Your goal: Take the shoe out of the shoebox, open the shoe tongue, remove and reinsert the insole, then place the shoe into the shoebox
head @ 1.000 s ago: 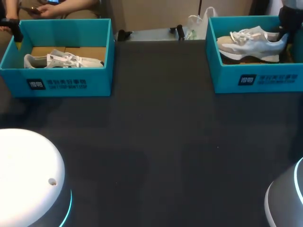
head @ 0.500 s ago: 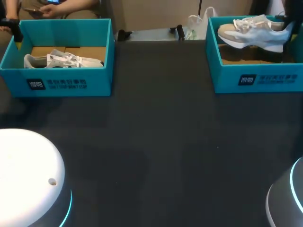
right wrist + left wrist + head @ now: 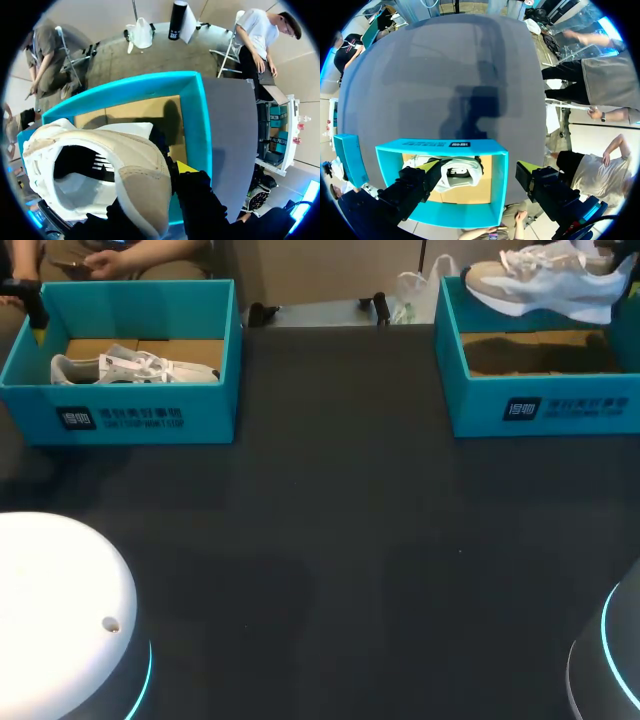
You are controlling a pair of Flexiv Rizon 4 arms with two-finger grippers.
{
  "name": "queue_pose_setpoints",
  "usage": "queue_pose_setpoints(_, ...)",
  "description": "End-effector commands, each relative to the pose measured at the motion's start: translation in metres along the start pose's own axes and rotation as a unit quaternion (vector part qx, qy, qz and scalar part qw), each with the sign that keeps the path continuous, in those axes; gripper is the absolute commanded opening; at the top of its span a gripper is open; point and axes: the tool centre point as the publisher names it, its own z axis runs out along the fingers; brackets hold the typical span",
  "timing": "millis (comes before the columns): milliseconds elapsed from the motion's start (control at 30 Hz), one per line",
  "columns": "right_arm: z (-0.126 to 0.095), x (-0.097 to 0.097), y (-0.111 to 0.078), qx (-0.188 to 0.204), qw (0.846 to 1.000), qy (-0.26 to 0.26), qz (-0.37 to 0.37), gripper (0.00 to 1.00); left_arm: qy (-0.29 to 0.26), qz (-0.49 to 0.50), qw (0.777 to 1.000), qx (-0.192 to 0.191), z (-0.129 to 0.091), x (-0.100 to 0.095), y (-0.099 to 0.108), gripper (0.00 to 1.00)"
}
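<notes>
The bench (image 3: 340, 540) is a dark, matte top, bare across the middle, w/ a teal box at each far corner.

My right gripper (image 3: 152, 200) is pinching the shoe (image 3: 540, 285) by the heel collar: one finger inside the opening, the other outside at the back, yellow tip just showing. The shoe is white and beige. It hangs in the air above the right shoebox (image 3: 540, 410), clear of the walls, sole down, toe pointing toward the bench's middle. Under it the box's brown cardboard floor (image 3: 540, 352) is uncovered and shadowed. In the right wrist view that floor is bare.

My left gripper (image 3: 480, 167) is spread wide over the left shoebox (image 3: 120, 415), holding nothing. One finger is over the inside of the box, its tip near the second shoe (image 3: 130, 368). The other finger is out past the box's side wall. That second shoe is white w/ grey, and stands sole down on the cardboard floor.

The two boxes are well apart, printed labels on the walls facing me. At the near corners sit my arms' joints: the left one a white dome (image 3: 60, 610), the right one grey (image 3: 610, 660), each w/ a thin blue light ring.
</notes>
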Motion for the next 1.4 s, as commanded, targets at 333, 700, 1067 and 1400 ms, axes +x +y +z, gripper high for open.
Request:
queue_pose_setpoints(333,-0.105,0.011,-0.099,-0.117,0.993,-0.011,-0.001,0.00,0.001,0.000,1.000,-0.001,0.000,0.000,-0.001,1.00)
queue_pose_setpoints(700,-0.143,0.042,-0.176,-0.149,0.988,-0.031,0.026,0.00,0.001,0.000,1.000,-0.001,0.000,0.000,-0.001,1.00)
queue_pose_setpoints(1067,-0.153,0.056,-0.198,-0.146,0.989,-0.027,0.023,0.00,0.001,0.000,1.000,-0.001,0.000,0.000,-0.001,1.00)
queue_pose_setpoints(1400,-0.161,0.076,-0.208,-0.157,0.987,-0.045,-0.003,0.00,0.001,0.000,1.000,-0.001,0.000,0.000,-0.001,1.00)
